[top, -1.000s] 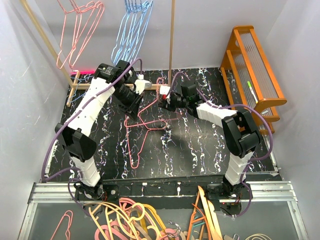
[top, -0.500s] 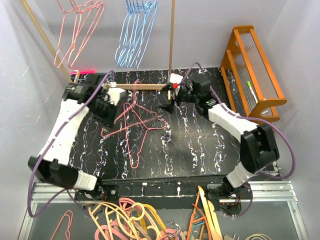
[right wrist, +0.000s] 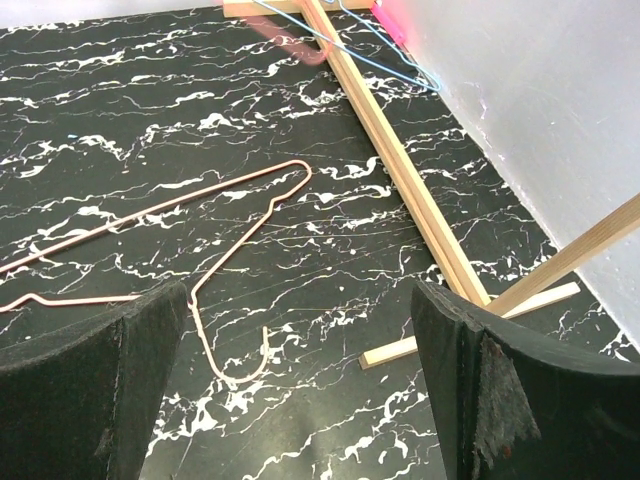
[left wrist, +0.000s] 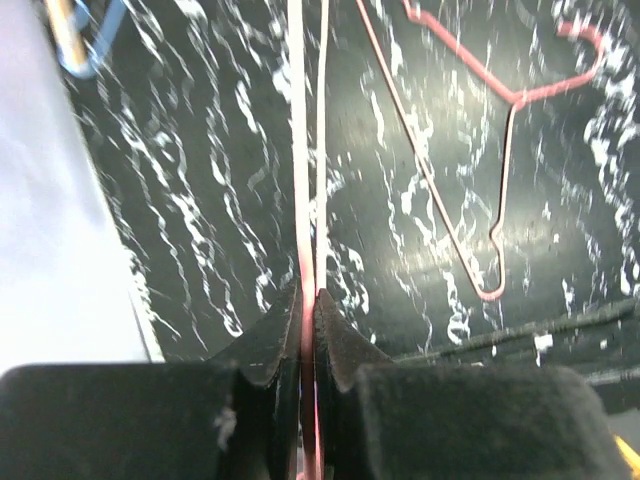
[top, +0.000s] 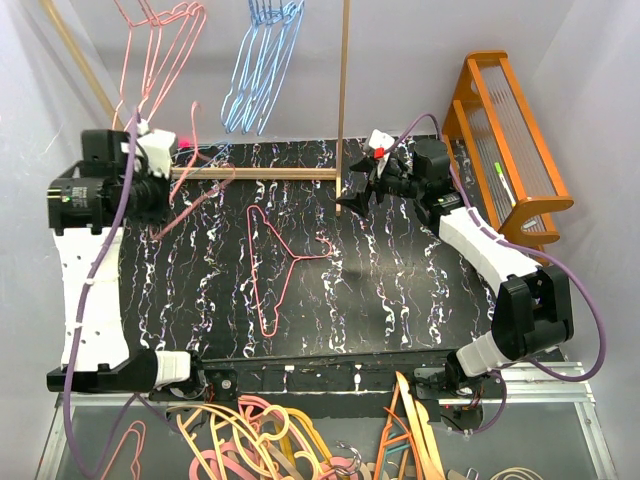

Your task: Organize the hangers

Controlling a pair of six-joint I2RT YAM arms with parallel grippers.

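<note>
When I look through the left wrist camera, I see the left claw [left wrist: 308, 310] shut tight on a thin pink hanger [left wrist: 297, 150]. Its two black fingers [left wrist: 270, 340] pinch the wire from both sides. The wire runs straight away from them, above the black table [top: 420, 290]. From the top camera, that arm is lifted high on the left side. The hanger it holds is up in the air, near the left end of the wooden bar [top: 270, 173].

The right claw [right wrist: 300, 400] is wide open. Nothing sits between its two pads [right wrist: 100, 400]. It hovers near the back of the table, just beside the tall wooden pole [top: 345, 90].

A second pink hanger [top: 290, 258] lies flat in the middle of the table, between the two arms. Neither claw touches it.

Up at the back, a bunch of pink hangers [top: 168, 60] hangs on the left. A bunch of blue hangers [top: 262, 70] hangs next to it, more to the right. I cannot see what they hang from.

An orange rack [top: 510, 140] stands at the right edge of the table. A pile of thicker hangers [top: 260, 430] lies down by the arm bases.
</note>
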